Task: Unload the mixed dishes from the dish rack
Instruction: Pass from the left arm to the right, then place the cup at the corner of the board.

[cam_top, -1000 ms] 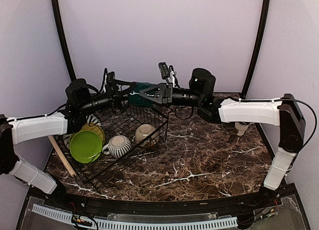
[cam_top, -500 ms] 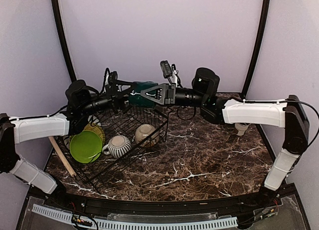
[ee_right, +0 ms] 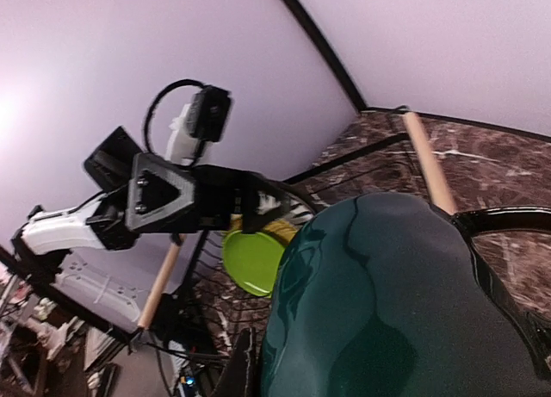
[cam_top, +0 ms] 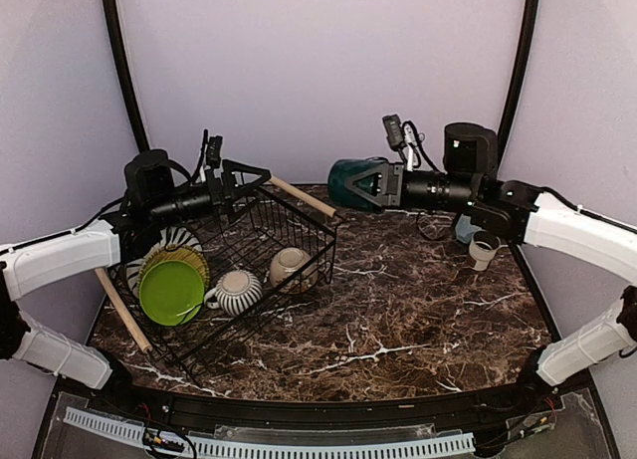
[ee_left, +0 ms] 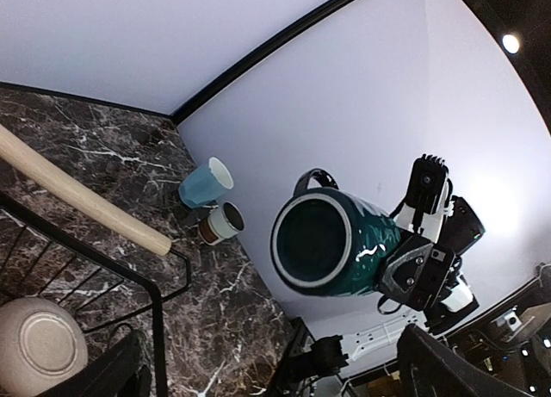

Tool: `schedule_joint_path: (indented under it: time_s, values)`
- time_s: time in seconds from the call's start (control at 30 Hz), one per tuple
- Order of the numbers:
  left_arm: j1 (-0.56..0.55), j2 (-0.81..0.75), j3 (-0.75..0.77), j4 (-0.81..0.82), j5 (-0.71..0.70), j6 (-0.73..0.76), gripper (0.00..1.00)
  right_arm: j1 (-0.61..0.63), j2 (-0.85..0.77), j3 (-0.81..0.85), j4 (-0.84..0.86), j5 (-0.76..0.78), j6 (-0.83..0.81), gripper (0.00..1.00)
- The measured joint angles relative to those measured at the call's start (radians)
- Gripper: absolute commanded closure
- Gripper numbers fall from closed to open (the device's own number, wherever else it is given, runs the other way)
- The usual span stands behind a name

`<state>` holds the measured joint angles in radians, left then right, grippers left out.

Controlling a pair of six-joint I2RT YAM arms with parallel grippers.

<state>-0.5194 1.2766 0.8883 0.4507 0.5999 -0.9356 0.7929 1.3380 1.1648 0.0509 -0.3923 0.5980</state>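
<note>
My right gripper (cam_top: 373, 185) is shut on the dark teal mug (cam_top: 348, 184), holding it on its side in the air behind the table's middle; in the left wrist view the mug (ee_left: 331, 242) shows its underside. My left gripper (cam_top: 242, 181) is open and holds nothing, above the back corner of the dish rack (cam_top: 309, 255). The rack holds a lime green plate (cam_top: 170, 292), an olive-yellow plate (cam_top: 198, 262), a striped plate (cam_top: 180, 241), a striped mug (cam_top: 238, 292) and a cream bowl (cam_top: 292, 268). The mug (ee_right: 396, 302) fills the lower right of the right wrist view.
A light blue cup (ee_left: 205, 183) and a small white cup (ee_left: 221, 222) stand on the marble table (cam_top: 418, 310) at the back right. The rack's wooden handles (cam_top: 301, 196) (cam_top: 122, 311) stick out at its ends. Black frame posts run up both back corners.
The teal mug was between both grippers over the rack. The left gripper opened; the right arm carried the mug off to the right.
</note>
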Motion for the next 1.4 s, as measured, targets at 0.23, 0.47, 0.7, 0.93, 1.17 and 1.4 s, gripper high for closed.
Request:
schedule_joint_path:
  time_s: [0.23, 0.47, 0.7, 0.93, 1.17, 1.4]
  values:
    - [0.000, -0.062, 0.083, -0.256, -0.117, 0.208, 0.01, -0.118, -0.063, 0.089, -0.570, 0.427, 0.007, 1.00]
    - [0.000, -0.043, 0.095, -0.341, -0.159, 0.291, 0.01, -0.238, -0.016, 0.082, -1.021, 0.572, 0.197, 1.00]
    - [0.000, -0.011, 0.095, -0.341, -0.159, 0.297, 0.01, -0.305, -0.031, -0.007, -1.097, 0.572, 0.338, 1.00]
    - [0.000, -0.032, 0.089, -0.362, -0.168, 0.306, 0.01, -0.489, -0.047, -0.108, -1.072, 0.562, 0.390, 1.00]
    - [0.000, -0.091, 0.079, -0.399, -0.188, 0.322, 0.01, -0.689, -0.040, -0.167, -0.969, 0.468, 0.388, 1.00]
    - [0.000, -0.129, 0.076, -0.429, -0.206, 0.329, 0.01, -0.775, 0.072, -0.176, -0.860, 0.365, 0.381, 1.00]
